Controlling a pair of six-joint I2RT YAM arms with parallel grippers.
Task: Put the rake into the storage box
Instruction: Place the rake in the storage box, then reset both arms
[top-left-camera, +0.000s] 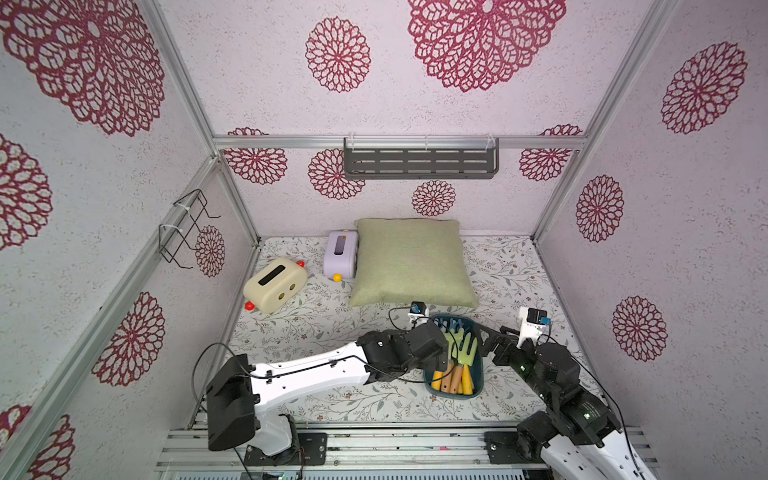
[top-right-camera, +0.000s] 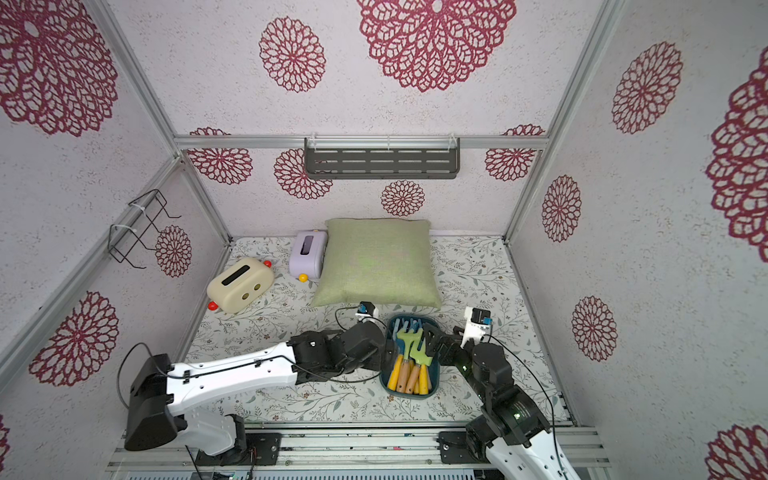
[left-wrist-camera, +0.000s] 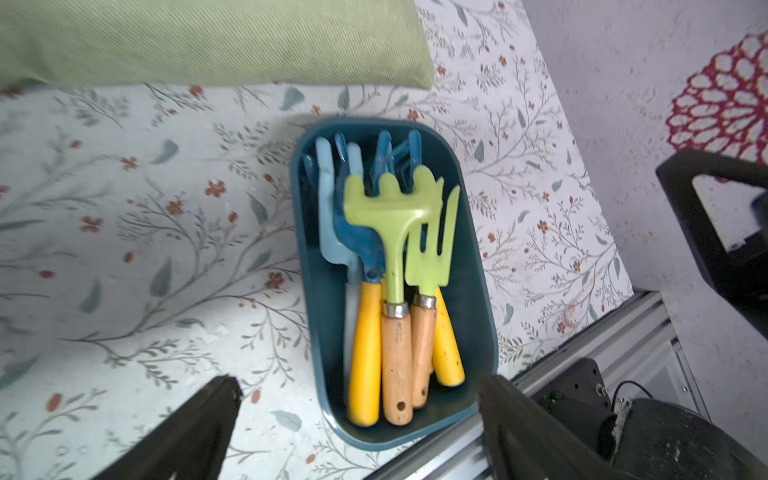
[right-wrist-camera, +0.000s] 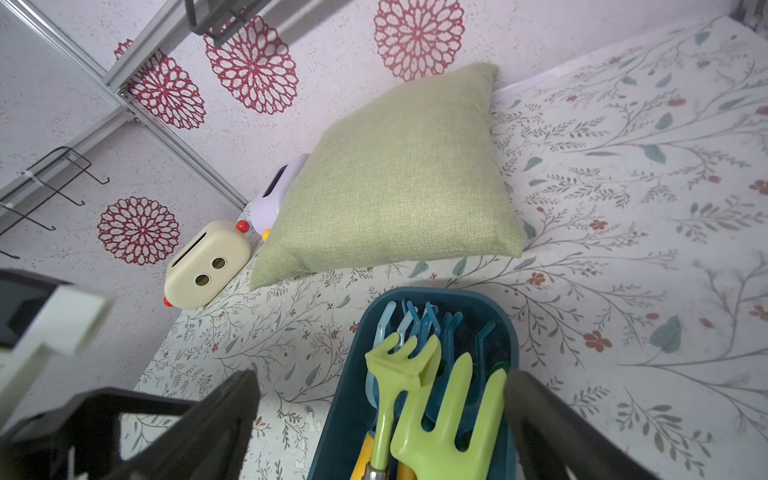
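Black left gripper, at nine o'clock of the storage box, and right gripper, at three, gape wide, empty. The lime rake lies lengthwise atop other tools inside, likely to fit. A pillow sits at twelve.

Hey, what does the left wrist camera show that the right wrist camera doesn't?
Only left wrist: the tools' yellow and wooden handles whole, and the front rail. Only right wrist: the cream box, the lilac box, the wire rack on the wall. Both: the storage box, the green rake lying in it, the green pillow.
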